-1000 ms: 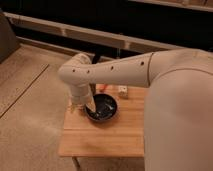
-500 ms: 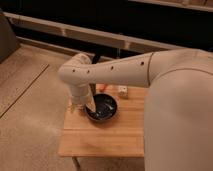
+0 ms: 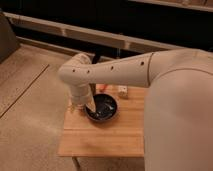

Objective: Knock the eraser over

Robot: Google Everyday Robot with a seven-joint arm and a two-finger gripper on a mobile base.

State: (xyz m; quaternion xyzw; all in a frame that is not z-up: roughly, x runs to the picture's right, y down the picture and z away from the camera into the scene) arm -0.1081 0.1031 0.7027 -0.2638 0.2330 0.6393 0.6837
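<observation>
Wooden surface point(image 3: 102, 142) on a speckled floor point(image 3: 30, 105): nothing has shifted this past second, so the knock is no nearer. The tool point(image 3: 89, 106) hangs at the left rim of the dark bowl point(image 3: 116, 111); spread or closed, I cannot tell. The small white eraser point(image 3: 122, 91), as I judge it, stands just beyond the bowl's far-right edge, apparently upright, long axis vertical.

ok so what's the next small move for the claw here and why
Probably lift the claw a little and swing it across the dark bowl toward the small white block that I take to be the eraser. The claw hangs well above the bowl's rim, apart from the block, which seems to stand upright near the far edge of the wooden table.
</observation>
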